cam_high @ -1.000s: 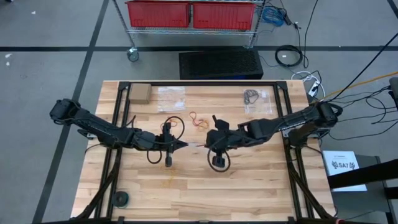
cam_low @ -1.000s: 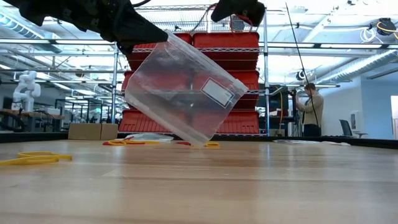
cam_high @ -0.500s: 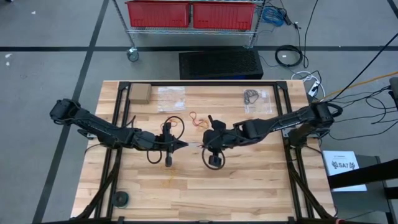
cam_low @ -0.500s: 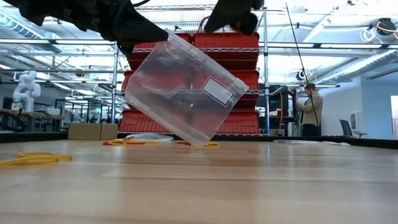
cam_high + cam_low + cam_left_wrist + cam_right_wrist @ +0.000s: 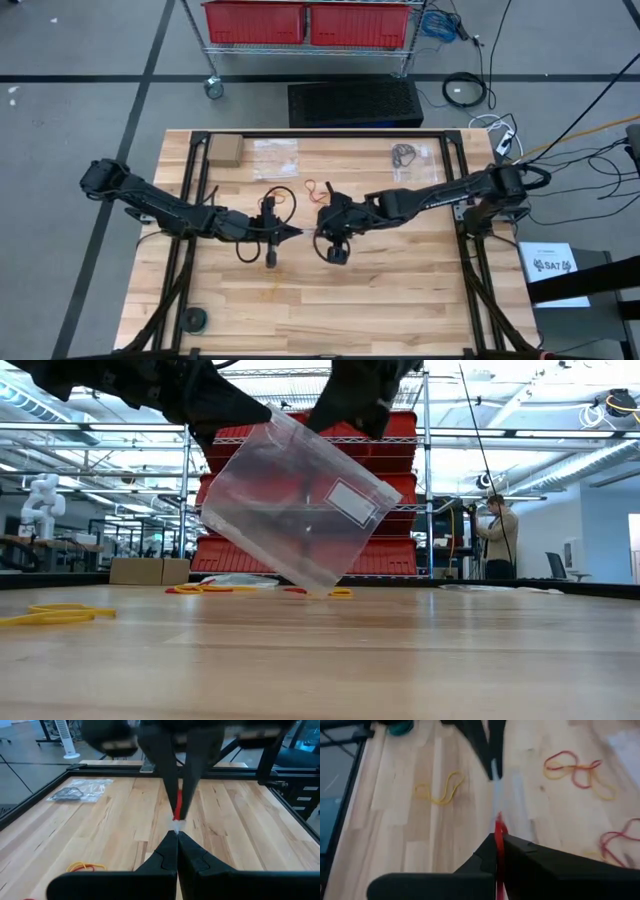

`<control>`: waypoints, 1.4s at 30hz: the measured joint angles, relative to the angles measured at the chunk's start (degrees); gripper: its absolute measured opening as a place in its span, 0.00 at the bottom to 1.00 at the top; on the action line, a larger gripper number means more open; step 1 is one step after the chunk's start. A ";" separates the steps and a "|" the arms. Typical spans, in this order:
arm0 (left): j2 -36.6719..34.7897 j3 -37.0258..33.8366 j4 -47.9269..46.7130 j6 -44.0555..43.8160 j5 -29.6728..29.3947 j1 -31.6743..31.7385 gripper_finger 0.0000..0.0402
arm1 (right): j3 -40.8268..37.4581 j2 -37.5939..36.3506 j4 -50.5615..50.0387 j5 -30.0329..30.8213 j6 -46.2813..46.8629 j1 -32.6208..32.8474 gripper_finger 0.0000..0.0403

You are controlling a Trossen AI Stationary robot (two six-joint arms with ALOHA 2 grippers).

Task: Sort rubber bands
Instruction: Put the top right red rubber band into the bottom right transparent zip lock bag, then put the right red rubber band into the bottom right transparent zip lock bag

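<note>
My left gripper [image 5: 291, 233] is shut on a clear plastic bag [image 5: 295, 510] with a white label, which hangs tilted over the table's middle. My right gripper [image 5: 319, 227] faces it tip to tip from the right and is shut on a red rubber band [image 5: 498, 832]. In the low view the right gripper [image 5: 352, 405] stands at the bag's upper edge. Whether it touches the bag, I cannot tell. Loose rubber bands lie flat on the wood: red and yellow ones [image 5: 574, 769], a yellow one [image 5: 440, 791], and more [image 5: 318, 192]. My left gripper pinches the bag's upper corner [image 5: 176, 826] between its two fingertips, coming nearly level from the table's left. The bag hangs below the fingers at a slant, its lower corner [image 5: 318, 590] down near the tabletop. My right gripper pinches the red rubber band [image 5: 178, 806] between its fingertips, slanting down from the table's right. A short piece of band sticks out past the tips toward the bag.
At the far edge lie a cardboard box [image 5: 224, 150], a flat clear bag [image 5: 275, 157] and a bag with dark bands [image 5: 410, 156]. A black round object [image 5: 194, 319] sits near the front left. Yellow bands [image 5: 55, 614] lie at the low view's left.
My right gripper has gone toward the table's left and down, closing on my left gripper until its tips reach the bag's upper edge. It has stayed shut on the red band. The bag and my left gripper have kept still.
</note>
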 joint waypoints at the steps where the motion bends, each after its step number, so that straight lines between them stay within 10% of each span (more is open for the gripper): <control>1: 0.00 0.00 0.04 0.00 0.00 0.00 0.00 | 0.00 0.54 0.30 -0.75 -0.19 -0.18 0.00; 14: 0.00 0.00 0.36 0.00 0.01 0.00 0.00 | -0.09 2.73 7.29 -2.22 -1.08 -1.52 0.02; 35: -1.37 -0.02 -2.76 0.40 -6.58 -0.02 0.00 | -0.04 -5.38 2.33 -1.91 -2.37 -1.75 0.46; 42: -6.00 -0.02 -10.80 -0.11 -11.96 -0.70 0.00 | -0.59 -14.78 -10.80 12.21 -3.51 -2.15 0.42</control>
